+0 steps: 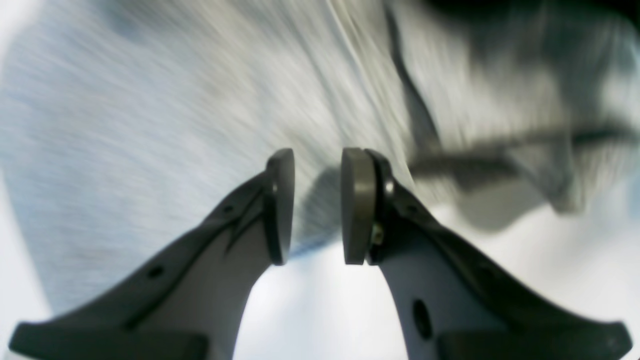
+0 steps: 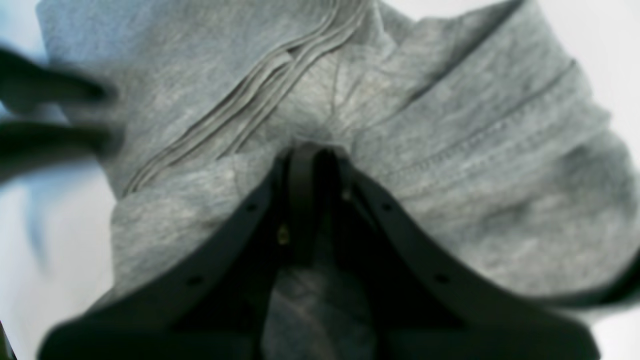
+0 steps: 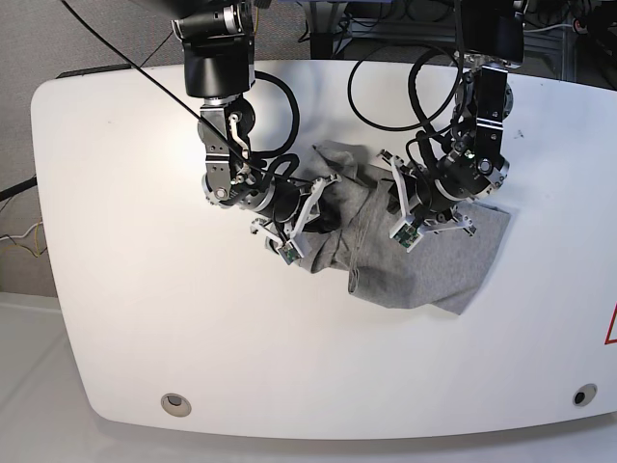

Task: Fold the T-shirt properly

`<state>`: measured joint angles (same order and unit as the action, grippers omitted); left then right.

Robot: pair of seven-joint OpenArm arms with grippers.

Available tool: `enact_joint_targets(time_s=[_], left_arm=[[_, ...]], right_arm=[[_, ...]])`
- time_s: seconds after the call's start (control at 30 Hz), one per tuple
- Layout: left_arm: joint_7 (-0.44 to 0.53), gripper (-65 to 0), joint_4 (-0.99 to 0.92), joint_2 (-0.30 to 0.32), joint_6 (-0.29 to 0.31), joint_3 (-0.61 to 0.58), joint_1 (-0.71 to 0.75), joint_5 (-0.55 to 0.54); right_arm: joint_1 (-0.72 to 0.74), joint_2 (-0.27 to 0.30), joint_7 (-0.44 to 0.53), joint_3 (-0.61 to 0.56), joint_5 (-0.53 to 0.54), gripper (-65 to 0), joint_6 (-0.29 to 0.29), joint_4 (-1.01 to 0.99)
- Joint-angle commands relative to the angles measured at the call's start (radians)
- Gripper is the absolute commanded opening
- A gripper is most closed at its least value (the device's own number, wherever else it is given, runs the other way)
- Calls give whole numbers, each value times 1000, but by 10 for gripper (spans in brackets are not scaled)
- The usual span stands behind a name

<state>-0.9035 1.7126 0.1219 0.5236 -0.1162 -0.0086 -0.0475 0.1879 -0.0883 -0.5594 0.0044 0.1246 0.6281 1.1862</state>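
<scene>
Lying crumpled on the white counter [image 3: 116, 289], the grey T-shirt [image 3: 424, 270] sits right of centre in the base view, bunched toward its upper left and spread flatter toward the lower right. Right tool [image 2: 312, 155] has its jaws pressed together on a gathered fold of the shirt; cloth puckers around the tips in the right wrist view, a stitched hem running off to the right and a ribbed band to the upper left. Left tool [image 1: 317, 205] has a gap between its pads [image 1: 357, 205], nothing pinched there; it hangs over the shirt's edge with bare counter below. That view is heavily motion-blurred, so cloth detail is unreadable. In the base view both arms reach in from the far edge, right arm on the shirt's bunched end, left arm over its middle. Black cables [image 3: 386, 87] loop behind them.
</scene>
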Motion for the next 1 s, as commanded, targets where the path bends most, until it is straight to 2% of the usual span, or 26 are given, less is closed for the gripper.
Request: enact_joint_targets(time_s=[0.0,0.2,0.63,0.77,0.97], left_arm=[[10,-509,30,-3,0,0,-12,-5],[10,-509,39,2,0,2,-12,-4],[10,-509,43,8,0,6,-17,-4],[10,-509,80,35,-3,6,-15,-2],[10,-509,89,43,-4,6,-23,-2]], right_arm=[[14,5,-49,-1,-19,-586,-6,24],[22,6,-107,-1,-21,-586,-9,59],[38,43,-113,3,-21,-586,-12,83],[40,54,-113,3,-21,-586,-12,82],[40,74,-113,4,-21,-586,-14,82]])
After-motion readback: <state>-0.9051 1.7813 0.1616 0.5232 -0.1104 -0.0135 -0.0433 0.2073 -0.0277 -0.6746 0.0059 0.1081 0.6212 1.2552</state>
